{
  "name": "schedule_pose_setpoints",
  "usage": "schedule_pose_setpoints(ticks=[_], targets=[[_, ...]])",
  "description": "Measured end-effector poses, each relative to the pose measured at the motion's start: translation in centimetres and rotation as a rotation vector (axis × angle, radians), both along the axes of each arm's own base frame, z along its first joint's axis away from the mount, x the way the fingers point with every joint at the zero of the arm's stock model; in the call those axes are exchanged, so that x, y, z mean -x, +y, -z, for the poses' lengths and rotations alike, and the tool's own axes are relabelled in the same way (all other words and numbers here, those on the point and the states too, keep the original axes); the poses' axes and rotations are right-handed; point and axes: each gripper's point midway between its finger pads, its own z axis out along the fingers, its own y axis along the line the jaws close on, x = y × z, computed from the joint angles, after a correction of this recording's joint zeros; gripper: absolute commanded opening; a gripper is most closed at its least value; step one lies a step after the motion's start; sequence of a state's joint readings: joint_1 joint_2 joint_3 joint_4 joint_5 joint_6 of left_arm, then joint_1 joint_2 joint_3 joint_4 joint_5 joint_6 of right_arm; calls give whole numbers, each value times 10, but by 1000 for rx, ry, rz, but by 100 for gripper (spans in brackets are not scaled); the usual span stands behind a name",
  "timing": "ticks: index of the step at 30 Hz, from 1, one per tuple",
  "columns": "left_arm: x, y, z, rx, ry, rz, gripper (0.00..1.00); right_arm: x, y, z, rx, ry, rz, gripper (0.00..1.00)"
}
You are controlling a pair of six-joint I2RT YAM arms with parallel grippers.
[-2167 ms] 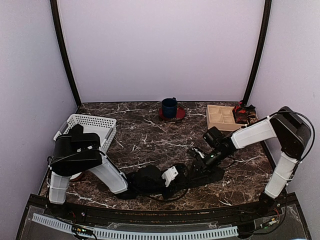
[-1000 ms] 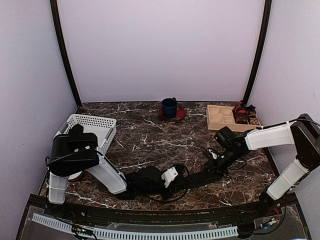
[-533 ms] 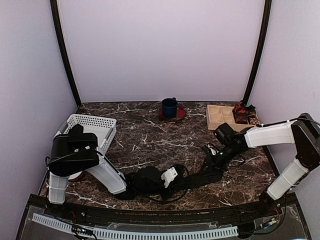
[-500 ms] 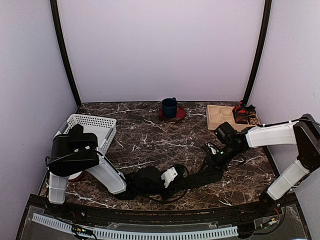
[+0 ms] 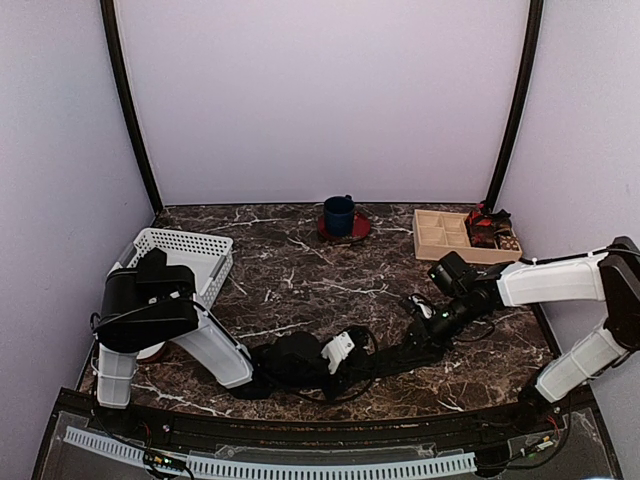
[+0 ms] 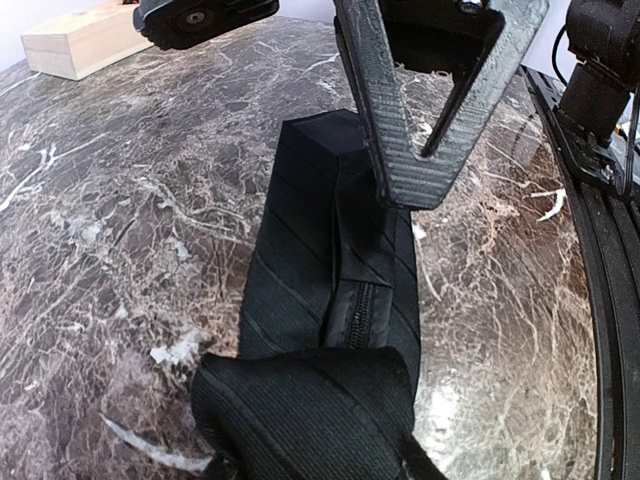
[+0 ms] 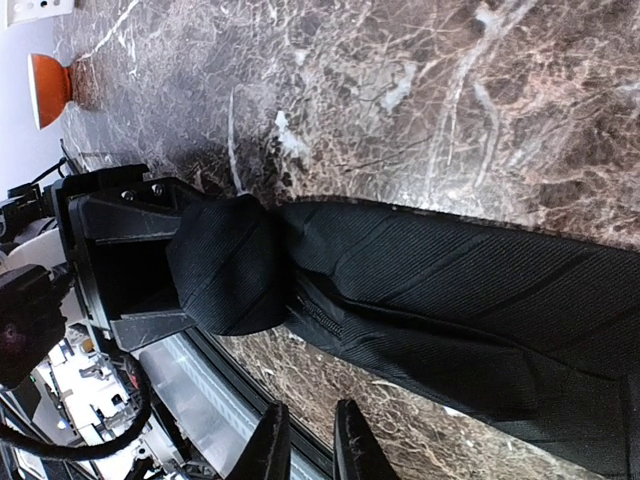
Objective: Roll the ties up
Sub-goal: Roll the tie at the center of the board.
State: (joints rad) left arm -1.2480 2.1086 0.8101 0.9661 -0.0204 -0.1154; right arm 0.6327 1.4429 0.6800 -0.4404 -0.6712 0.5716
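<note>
Left jaws clamp the tie [image 6: 310,280] at its coil — right jaws narrow, grip unclear.

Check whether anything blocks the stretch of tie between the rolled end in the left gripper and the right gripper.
Nothing visible does. From the coil in the left gripper, the flat tie runs over the bare marble table to the right gripper; the blue cup and white basket sit well clear.
</note>
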Motion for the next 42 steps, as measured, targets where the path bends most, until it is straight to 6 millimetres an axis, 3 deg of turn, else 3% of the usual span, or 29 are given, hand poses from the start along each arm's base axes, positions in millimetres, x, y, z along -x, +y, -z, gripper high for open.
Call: schedule_pose_setpoints(ticks=[21, 28, 36, 42], targets=[[-2, -6, -2, 20, 92, -41, 34, -11, 3, 31, 76, 0, -7, 14], [-1, -6, -2, 26, 95, -38, 39, -13, 4, 34, 81, -12, -29, 10], [7, 5, -4, 44, 52, 41, 46, -8, 5, 38, 49, -14, -50, 7], [15, 7, -4, 25, -20, 129, 46, -6, 6, 39, 38, -5, -54, 7]])
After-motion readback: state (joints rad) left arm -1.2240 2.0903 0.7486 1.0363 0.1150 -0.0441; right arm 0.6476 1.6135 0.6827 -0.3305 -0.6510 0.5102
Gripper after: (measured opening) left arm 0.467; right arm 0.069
